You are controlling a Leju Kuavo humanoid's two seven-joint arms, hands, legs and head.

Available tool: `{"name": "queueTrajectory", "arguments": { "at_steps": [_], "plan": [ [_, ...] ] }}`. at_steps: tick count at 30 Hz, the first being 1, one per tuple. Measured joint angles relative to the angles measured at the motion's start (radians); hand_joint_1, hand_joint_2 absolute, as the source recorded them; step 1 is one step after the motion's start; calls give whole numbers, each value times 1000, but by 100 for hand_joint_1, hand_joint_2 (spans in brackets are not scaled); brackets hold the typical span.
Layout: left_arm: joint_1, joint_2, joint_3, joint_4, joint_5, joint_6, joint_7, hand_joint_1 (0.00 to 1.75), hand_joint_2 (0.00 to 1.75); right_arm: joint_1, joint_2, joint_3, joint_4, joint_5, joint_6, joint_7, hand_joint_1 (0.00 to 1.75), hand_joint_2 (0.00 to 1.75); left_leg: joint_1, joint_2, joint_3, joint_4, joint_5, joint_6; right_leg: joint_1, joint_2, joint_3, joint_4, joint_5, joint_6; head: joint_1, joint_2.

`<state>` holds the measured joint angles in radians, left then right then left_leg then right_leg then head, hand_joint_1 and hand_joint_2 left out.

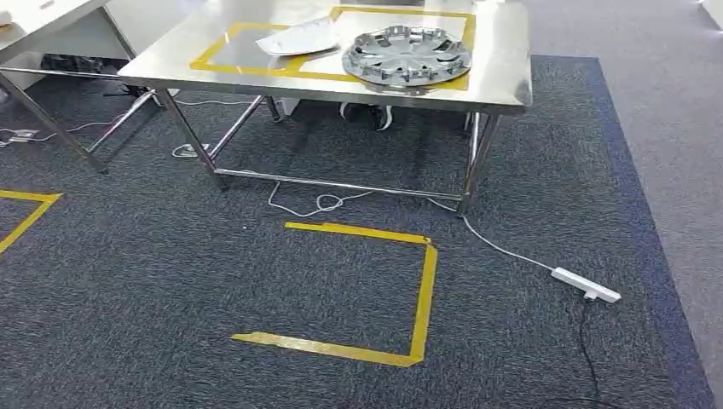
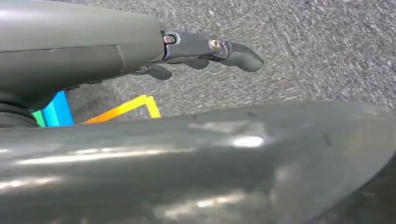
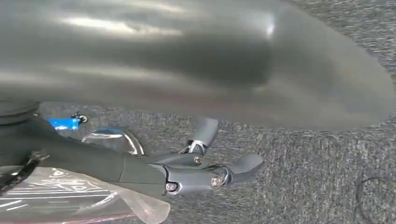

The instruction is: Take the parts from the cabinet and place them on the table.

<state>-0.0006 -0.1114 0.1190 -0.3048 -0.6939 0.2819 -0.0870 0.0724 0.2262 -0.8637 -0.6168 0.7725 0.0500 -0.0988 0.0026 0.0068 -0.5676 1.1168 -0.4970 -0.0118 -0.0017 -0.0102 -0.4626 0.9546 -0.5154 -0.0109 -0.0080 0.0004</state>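
at the robot's sides, over the dark carpet, both hands hang low. the left hand (image 2: 205,51) has its fingers loosely extended and apart, with nothing in them. the right hand (image 3: 205,170) lies with its fingers stretched out over bare carpet, past a clear plastic bag (image 3: 93,196) beside the palm and wrist; a bagged part seems to sit beside or under it, but i cannot tell whether the hand actually holds it.

outward from there, the head view looks down on a yellow tape square (image 1: 375,290) on the carpet, open on its left side; it reads as a standing mark set just short of the steel table (image 1: 503,60). far on the tabletop, a silver wheel cover (image 1: 407,56) lies flat inside a yellow taped frame (image 1: 213,58), with a white bagged part (image 1: 298,38) to its left, overlapping its edge. both look already delivered, so the task seems partly done.

for room: the taped frame has bare steel at its near left. the near table edge is unobstructed, but a white cable (image 1: 503,247) trails from under the table to a power strip (image 1: 587,285) on the right, just beside the tape square, a likely trip risk for the feet. another table (image 1: 51,25) stands far left.
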Motion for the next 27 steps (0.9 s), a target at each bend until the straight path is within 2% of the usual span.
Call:
{"name": "queueTrajectory", "arguments": {
  "at_steps": [1, 2, 3, 4, 5, 6, 7, 9, 10, 16, 27],
  "plan": [
    [0, 1, 0, 0, 0, 0, -1, 0, 0, -2, 0, -2, 2, -2, 0, -1, 0, 0, -2, -2, 48, -85, 30, 10, 1, 1, -2, 2, 0, 1, 0, 0],
    [0, 3, 2, 0, 0, 1, -2, 0, 0, -5, 0, -4, 9, -3, 2, -2, 0, 0, -5, -3, 69, -119, 23, 22, 7, 2, -7, 10, 2, 5, 2, 0],
    [0, 3, 2, 0, 0, 3, -4, 0, 0, -9, 0, -6, 11, -4, 3, -2, 0, 0, -7, -3, 63, -122, 25, 24, 6, 1, -24, 9, 5, 11, 2, 0],
    [-1, 3, 3, 0, 1, 2, -5, 0, 0, -10, 0, -8, 14, -5, 4, -2, 0, 0, -8, -2, 62, -132, 23, 27, 5, 1, -17, 9, 6, 15, 0, 0],
    [-1, 0, 3, 0, 1, 2, -6, 0, 0, -11, -2, -9, 17, -5, 5, -2, 0, 0, -5, -1, 64, -151, 8, 13, 9, 0, -26, 20, -2, 4, 2, 0],
    [-2, 2, 3, 0, 1, 3, -7, 0, 0, -14, -3, -11, 18, -5, 6, -3, 0, 0, -5, -3, 59, -143, 12, 7, 7, -1, -30, 21, 1, 4, 3, 0],
    [-2, 2, 4, 0, 3, 3, -7, 0, 0, -16, -5, -14, 22, -6, 7, -3, 0, 0, -7, -2, 57, -142, 11, 11, 6, -1, -37, 20, 2, 8, 0, 0],
    [-3, 1, 4, 0, 3, 3, -7, 0, 0, -19, -5, -14, 26, -7, 10, -3, 0, 0, -9, -2, 57, -141, 11, 13, 4, 0, -42, 19, 4, 10, 1, 0],
    [-4, 0, 4, 0, 3, 3, -7, 0, 0, -20, -6, -14, 29, -7, 12, -4, 0, 0, -10, -2, 56, -141, 11, 17, 3, 0, -42, 19, 5, 12, 2, 0],
    [-8, -1, 4, 0, 3, 2, -8, 0, 0, -22, -10, -16, 50, -25, 23, -11, 0, 0, -15, -2, 53, -139, 15, 24, -2, 0, -44, 17, 12, 23, 2, 0],
    [-15, 0, 4, 3, 13, 6, -15, 0, 0, -31, -25, -47, 112, -60, 31, -11, 0, 0, -14, -2, 52, -139, 18, 26, -2, 0, -45, 20, 13, 25, 1, 0]
  ]
}}
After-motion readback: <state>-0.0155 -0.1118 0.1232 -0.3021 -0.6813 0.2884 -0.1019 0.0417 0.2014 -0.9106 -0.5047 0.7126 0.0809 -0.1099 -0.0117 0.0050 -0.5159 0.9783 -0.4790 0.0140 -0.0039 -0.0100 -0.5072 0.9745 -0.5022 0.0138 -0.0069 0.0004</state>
